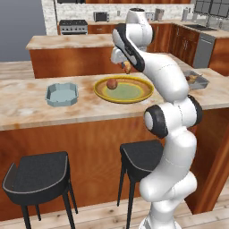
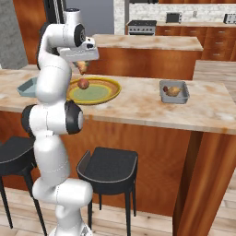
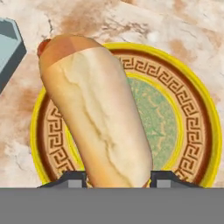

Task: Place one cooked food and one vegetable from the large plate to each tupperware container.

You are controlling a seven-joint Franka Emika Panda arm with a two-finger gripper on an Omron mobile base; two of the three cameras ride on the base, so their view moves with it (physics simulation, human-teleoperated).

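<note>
A hot dog in a bun (image 3: 98, 113) is hanging above the yellow-rimmed large plate (image 1: 134, 96), sitting between the blue-grey container (image 1: 61, 95) and the dark grey container (image 2: 174, 98).

Marble-topped wooden counter (image 1: 27, 109): wide yellow-rimmed round plate (image 1: 124, 89) at centre, a small reddish-brown round food (image 1: 112, 83) on it. Pale blue-grey squarish container (image 1: 61, 94) to its left; dark grey rectangular container (image 2: 174, 91) well to its right, food inside. Two dark-seated stools (image 1: 38, 179) before the counter.

Polished marble-look counter (image 1: 27, 107), glossy patterned plate (image 3: 192, 131), matt crusty hot dog bun (image 3: 98, 118), wooden cabinets (image 1: 67, 143)
</note>
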